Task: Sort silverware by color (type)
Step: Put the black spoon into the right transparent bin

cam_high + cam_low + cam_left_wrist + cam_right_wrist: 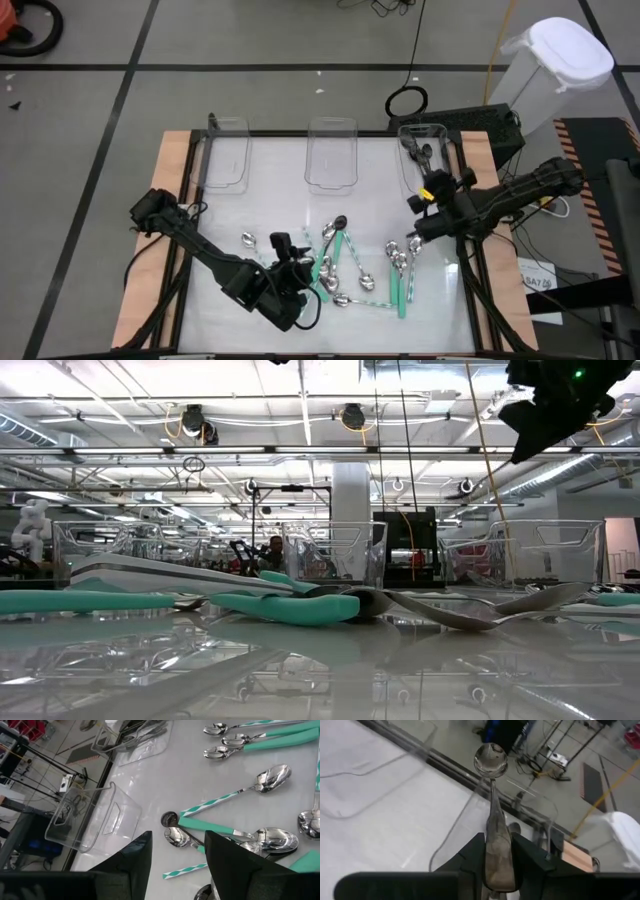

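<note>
Spoons (345,268) lie piled at the table's front middle; a white label beside the table's right edge bears lettering.
From above, the left gripper (300,262) hangs over the pile's left edge, and the right gripper (425,203) is near the right bin (424,150). Left wrist: jaws parted, holding nothing, above teal-handled spoons (235,827). Right wrist: jaws clamped on a silver spoon (495,815), bowl outward, over the bin's edge.

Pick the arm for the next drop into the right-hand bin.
Right. Its pincer is shut on a dark spoon and sits beside the right bin, which already holds dark spoons. The left pincer is open over the pile, empty.
</note>
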